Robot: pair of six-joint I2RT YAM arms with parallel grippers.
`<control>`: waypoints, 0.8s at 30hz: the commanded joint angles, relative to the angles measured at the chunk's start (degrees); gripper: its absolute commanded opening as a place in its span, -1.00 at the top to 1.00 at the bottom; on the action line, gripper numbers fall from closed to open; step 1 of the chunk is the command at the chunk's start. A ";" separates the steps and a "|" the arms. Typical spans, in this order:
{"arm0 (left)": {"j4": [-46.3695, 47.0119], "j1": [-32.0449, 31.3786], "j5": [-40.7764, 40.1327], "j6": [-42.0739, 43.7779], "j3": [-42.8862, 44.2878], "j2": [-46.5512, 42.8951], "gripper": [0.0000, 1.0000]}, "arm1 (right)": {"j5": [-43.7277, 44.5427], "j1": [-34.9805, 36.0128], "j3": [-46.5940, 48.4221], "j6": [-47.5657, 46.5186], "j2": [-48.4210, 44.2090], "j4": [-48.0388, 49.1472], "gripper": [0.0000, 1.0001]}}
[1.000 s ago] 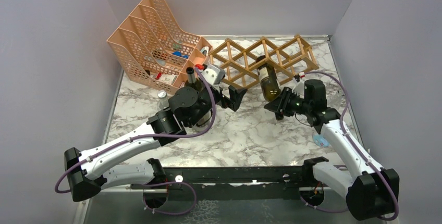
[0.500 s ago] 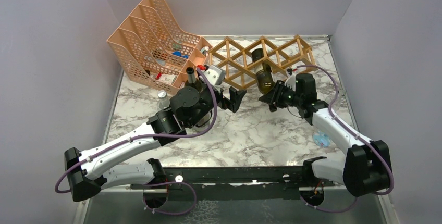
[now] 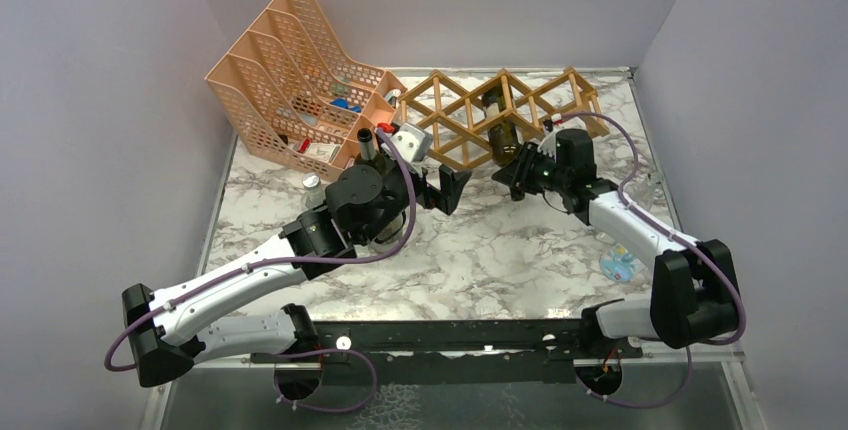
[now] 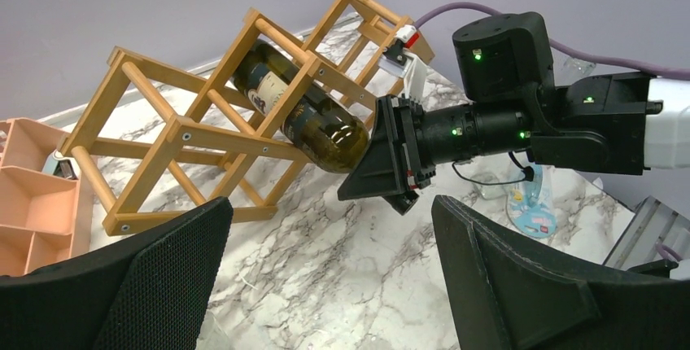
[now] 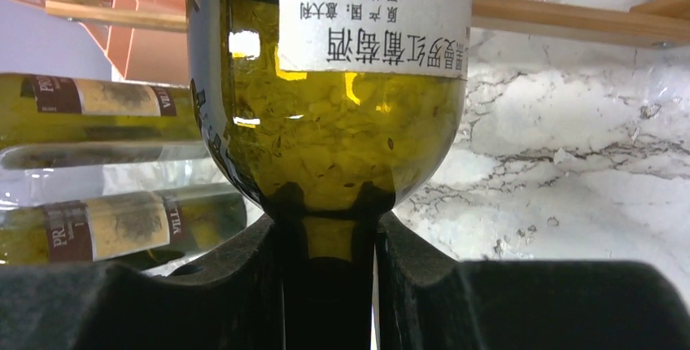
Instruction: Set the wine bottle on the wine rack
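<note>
While R jaws grip wine bottle, in wine rack (neck out).

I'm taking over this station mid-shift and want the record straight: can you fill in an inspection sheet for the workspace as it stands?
Surface: marble-pattern table, nothing amiss seen.
Job's things: wine bottle lies base-first in a cell of the wine rack, its neck sticking out at the front.
Clutter: peach file organizer with small items in it; second bottle upright beside it; small blue item by the right arm.
Grippers: left gripper open and empty, in front of the rack; right gripper closed on the wine bottle's neck.
Cables: purple cables loop along both arms; no snag seen.
Surroundings: plain walls on three sides; nothing else seen.
</note>
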 commanded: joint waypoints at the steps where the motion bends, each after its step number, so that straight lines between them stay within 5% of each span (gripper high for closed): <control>1: -0.48 0.25 -1.47 0.66 1.88 -1.25 -0.98 | 3.20 1.21 2.95 0.35 1.60 6.51 0.73; 7: -1.14 0.23 -1.95 1.08 1.95 -1.65 -0.98 | 4.53 1.71 3.77 1.80 2.25 5.46 0.47; 14: -1.40 0.22 -2.54 1.78 1.78 -2.24 -0.98 | 6.11 1.72 4.04 2.25 -0.33 1.99 -0.29; 24: -2.45 0.24 -4.49 3.40 2.15 -3.84 -0.98 | 8.66 1.70 5.82 -0.73 -7.20 -8.09 -0.51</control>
